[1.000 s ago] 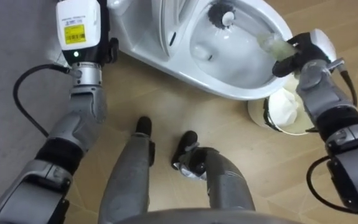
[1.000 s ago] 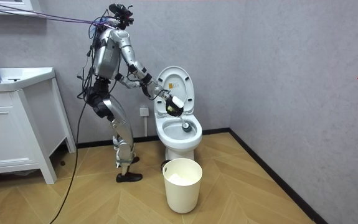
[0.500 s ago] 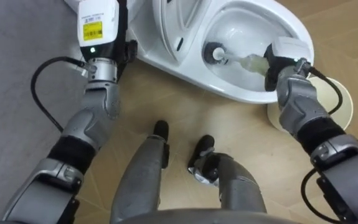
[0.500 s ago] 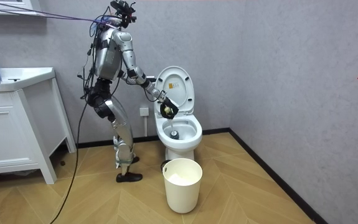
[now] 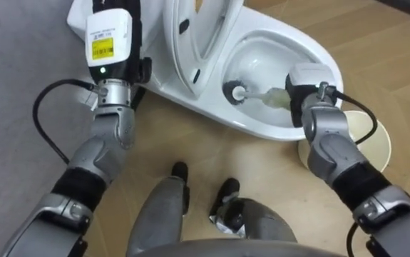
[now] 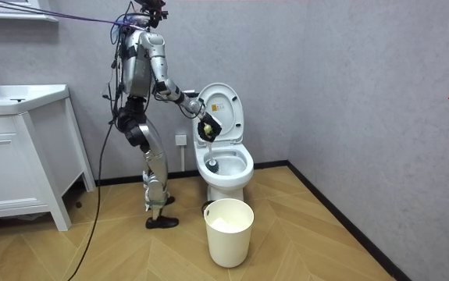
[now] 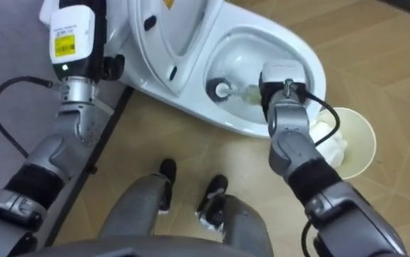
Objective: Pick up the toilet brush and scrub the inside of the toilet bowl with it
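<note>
Firstly, in the left eye view, the right hand (image 5: 295, 91) is curling round the pale handle of the toilet brush (image 5: 270, 96), whose dark-ringed head is sitting low inside the bowl of the toilet (image 5: 315, 51), near the raised seat (image 5: 190, 32). The left hand (image 5: 110, 39) is showing its back at the upper left beside the toilet's tank, and I cannot tell how its fingers are lying. A white bin (image 5: 376, 143) is standing just beside the bowl, partly behind the right forearm. Next, in the room view, the robot is standing at the room view's left of the toilet, leaning toward it with the right hand over the bowl; the bin is sitting on the floor in front of the toilet, and a white cabinet (image 6: 13, 168) is standing well apart at the room view's left
</note>
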Available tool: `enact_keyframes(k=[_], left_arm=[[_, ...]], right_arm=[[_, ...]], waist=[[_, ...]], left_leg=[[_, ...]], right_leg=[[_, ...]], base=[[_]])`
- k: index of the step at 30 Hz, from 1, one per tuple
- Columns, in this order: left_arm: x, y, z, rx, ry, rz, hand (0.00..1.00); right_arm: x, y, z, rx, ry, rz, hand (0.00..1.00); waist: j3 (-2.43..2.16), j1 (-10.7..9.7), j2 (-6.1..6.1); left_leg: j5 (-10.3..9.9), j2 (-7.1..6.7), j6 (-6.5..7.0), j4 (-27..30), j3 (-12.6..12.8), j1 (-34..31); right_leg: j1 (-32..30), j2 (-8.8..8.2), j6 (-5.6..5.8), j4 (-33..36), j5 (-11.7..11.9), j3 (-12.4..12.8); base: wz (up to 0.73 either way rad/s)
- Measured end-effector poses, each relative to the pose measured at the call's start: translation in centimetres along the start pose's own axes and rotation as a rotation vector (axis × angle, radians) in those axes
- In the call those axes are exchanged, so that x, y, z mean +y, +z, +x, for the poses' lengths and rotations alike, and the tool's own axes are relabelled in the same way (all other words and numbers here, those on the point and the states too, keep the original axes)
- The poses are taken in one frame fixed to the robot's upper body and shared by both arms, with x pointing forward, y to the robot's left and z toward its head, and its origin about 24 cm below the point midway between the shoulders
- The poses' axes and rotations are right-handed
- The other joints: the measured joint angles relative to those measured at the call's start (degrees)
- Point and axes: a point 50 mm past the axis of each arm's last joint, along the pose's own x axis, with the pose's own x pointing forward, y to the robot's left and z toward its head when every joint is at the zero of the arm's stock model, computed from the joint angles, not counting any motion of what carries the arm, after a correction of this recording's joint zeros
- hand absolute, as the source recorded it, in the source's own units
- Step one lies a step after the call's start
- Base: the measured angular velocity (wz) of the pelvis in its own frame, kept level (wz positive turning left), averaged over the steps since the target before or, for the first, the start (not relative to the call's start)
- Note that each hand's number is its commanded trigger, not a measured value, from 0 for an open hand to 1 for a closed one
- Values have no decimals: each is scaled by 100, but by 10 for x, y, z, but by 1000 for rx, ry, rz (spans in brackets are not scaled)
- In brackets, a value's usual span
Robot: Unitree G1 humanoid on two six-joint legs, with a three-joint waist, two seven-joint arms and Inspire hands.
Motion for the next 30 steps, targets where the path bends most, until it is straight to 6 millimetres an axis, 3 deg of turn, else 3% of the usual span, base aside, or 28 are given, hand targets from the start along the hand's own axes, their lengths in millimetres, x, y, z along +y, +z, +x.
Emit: enact_keyframes(k=[3,6,9,13,17,22,25,26,27,30], left_arm=[[-7,-16,-8,36,-75,42,0],[-15,-36,-29,89,-182,59,0],[-20,-42,-42,111,-217,51,0],[-23,-54,-65,160,-266,32,0],[-21,-76,-101,256,-296,25,0],[-15,-92,-140,343,-316,25,0],[-15,-102,-172,437,-355,29,0],[-17,-103,-185,487,-372,9,0],[-18,-104,-191,516,-384,-2,0],[-26,-116,-237,730,-491,-13,0]], right_arm=[[6,0,-3,-24,25,-3,100],[17,-5,-13,-62,41,22,100],[26,-21,-18,-61,92,137,100],[42,-43,-34,-54,151,365,100],[48,-62,-54,-95,161,709,100],[52,-71,-66,-109,146,864,100],[38,-75,-67,-164,37,1039,100],[33,-75,-69,-193,-1,1106,100],[30,-74,-69,-208,-19,1135,100],[22,-70,-69,-259,-86,1261,100]], waist=[[11,-41,-157],[19,-90,-319],[18,-99,-330],[23,-133,-306],[20,-235,-223],[-6,-338,-153],[-72,-359,-27],[-115,-368,40],[-129,-378,67],[-166,-381,167]], left_leg=[[-5,-3,-7,-27,0,194],[-33,-16,-12,-125,18,491],[-84,-25,0,-285,122,845],[-135,-22,6,-634,264,1385],[-126,-15,-16,-1038,456,1974],[-127,-27,-27,-1125,467,2348],[-179,-18,-54,-1132,460,2581],[-219,-14,-53,-1136,469,2686],[-237,-11,-63,-1132,470,2721],[-270,-15,-70,-1226,470,2963]], right_leg=[[193,21,6,-85,-10,65],[474,41,58,-204,-29,160],[753,47,116,-302,-40,268],[1172,70,174,-492,-45,375],[1577,109,182,-657,-50,564],[1968,136,185,-903,-52,634],[2224,157,186,-1036,-51,685],[2344,169,205,-1097,-63,701],[2394,173,212,-1108,-72,698],[2663,181,226,-1210,-115,645]], base=[[-8],[-5],[-12],[-16],[-30],[-14],[-25],[-6],[0],[8]])
